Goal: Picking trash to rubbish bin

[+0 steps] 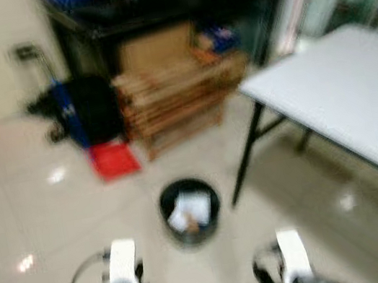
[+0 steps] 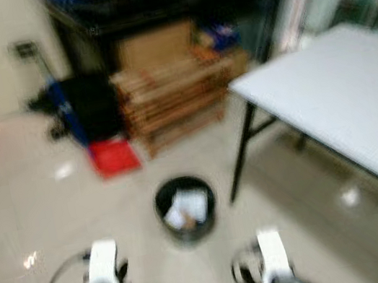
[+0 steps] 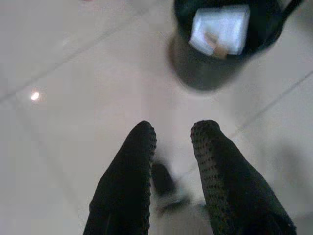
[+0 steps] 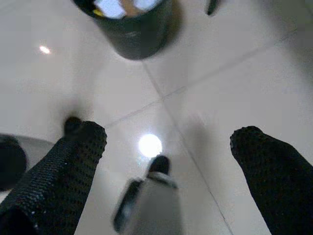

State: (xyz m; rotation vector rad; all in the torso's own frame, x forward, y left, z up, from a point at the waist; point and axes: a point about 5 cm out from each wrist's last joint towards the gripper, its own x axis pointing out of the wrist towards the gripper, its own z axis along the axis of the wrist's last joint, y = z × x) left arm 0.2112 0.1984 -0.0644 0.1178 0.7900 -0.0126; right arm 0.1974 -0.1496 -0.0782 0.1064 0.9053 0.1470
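A small black rubbish bin (image 1: 190,211) is seen standing on the pale tiled floor (image 1: 33,213), ahead of the robot and between its two arms; white crumpled paper (image 1: 192,209) and a brownish scrap are seen inside it; the head views are blurred. To the right of the bin a white table (image 1: 358,101) on thin black legs is set, its nearest leg coming down just beside the bin. Behind the bin a stack of wooden slatted crates (image 1: 174,96) is placed against a dark shelf unit (image 1: 151,9); a flat red item (image 1: 113,159) lies on the floor to the left of the crates, with a black bag (image 1: 88,108) behind it.

The left gripper (image 3: 173,134) is held low over the floor, short of the bin; its two black fingers (image 3: 134,166) are parted by a narrow gap and nothing is held between them. The right gripper (image 4: 166,139) is likewise held above the tiles near the bin; its fingers (image 4: 73,152) are spread wide apart and are empty; a reflected light spot is seen on the floor between them.
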